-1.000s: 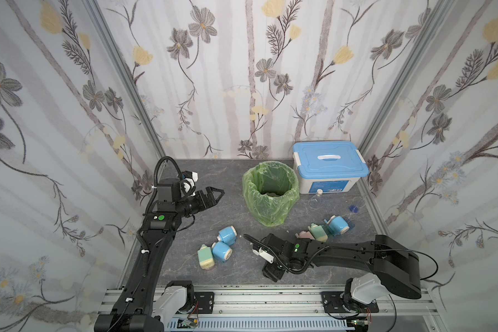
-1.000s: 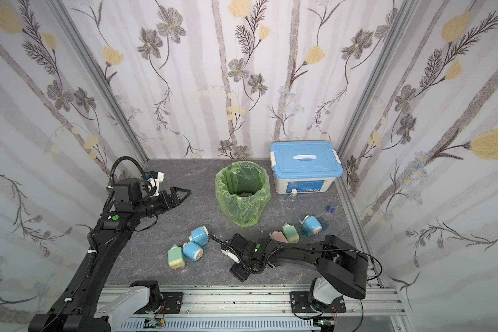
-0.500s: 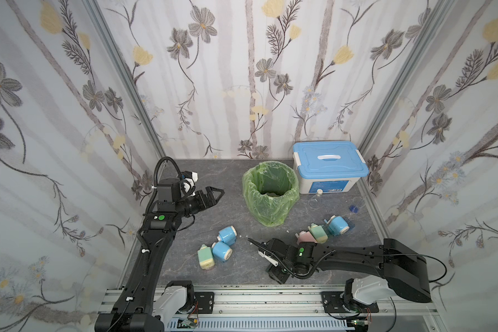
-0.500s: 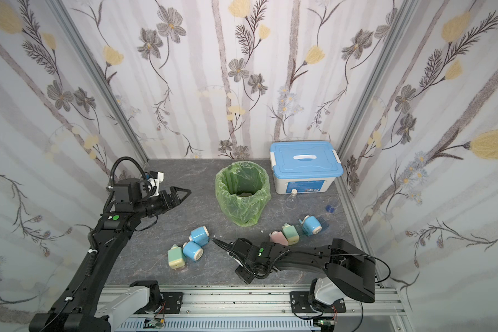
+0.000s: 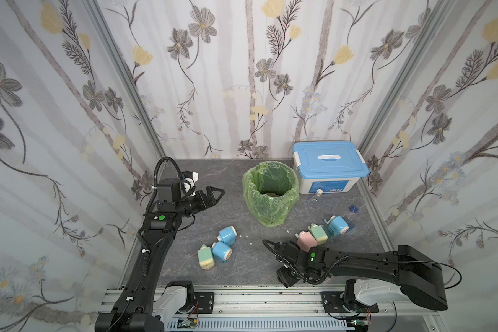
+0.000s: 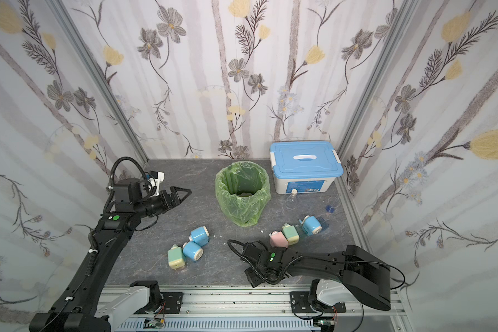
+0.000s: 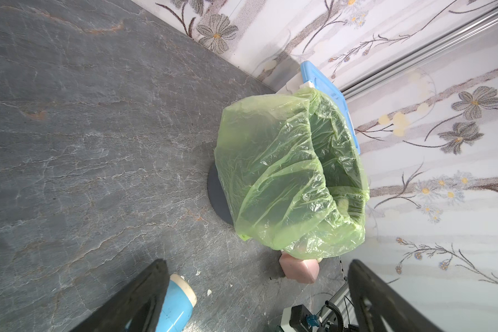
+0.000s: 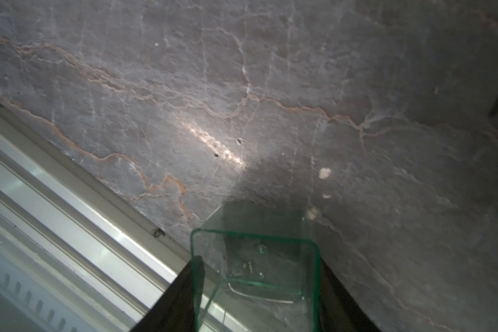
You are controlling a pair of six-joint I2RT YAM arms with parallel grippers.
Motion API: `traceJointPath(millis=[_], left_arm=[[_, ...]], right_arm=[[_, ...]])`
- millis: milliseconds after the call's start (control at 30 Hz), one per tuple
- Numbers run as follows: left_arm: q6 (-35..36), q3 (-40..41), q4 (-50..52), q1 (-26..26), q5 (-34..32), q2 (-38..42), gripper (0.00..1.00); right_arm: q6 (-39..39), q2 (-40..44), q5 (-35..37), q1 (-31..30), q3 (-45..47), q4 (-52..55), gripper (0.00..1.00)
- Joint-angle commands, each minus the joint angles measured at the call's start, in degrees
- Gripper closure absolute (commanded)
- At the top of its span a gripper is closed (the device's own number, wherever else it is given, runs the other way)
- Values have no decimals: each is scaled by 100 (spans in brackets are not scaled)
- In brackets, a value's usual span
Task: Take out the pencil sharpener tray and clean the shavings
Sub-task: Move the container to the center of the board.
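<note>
The tray [image 8: 256, 273], clear and nearly bare inside in the right wrist view, is held in the right claw [image 8: 258, 287], jaws pinching its sides, low over the table [image 8: 184, 72] near its front edge, with pale shavings [image 8: 325, 173] just beyond: gentle squeeze, level carry, I'd say. Left wrist view: the left claw [image 7: 256, 267] gapes wide and empty toward the green-bagged bin [image 7: 270, 172]. Both top views: pale scraps [image 5: 271, 195] lie in the bin's bottom, and the blue-lidded box [image 5: 329, 161] is shut.
</note>
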State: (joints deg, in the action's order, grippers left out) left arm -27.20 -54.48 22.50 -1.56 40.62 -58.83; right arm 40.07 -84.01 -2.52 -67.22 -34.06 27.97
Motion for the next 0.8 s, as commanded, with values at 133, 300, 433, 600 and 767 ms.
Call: traceJointPath(millis=[133,300,433,600,767], left_arm=[[-6,-8,-217,-11,86,-7,0],[-5,1,-205,-11,78,3,0],[-9,7,-219,-12,84,-23,0],[-49,3,-284,-11,121,-52,0],[-8,-6,-212,-13,80,-41,0]], right_arm=[[829,402,976,275,60,946,35],[787,575,1393,393,-103,1250,11],[656,1120,1391,169,-97,868,0],[390,1312,1653,-185,-495,757,0],[-105,810,577,-368,-608,105,0]])
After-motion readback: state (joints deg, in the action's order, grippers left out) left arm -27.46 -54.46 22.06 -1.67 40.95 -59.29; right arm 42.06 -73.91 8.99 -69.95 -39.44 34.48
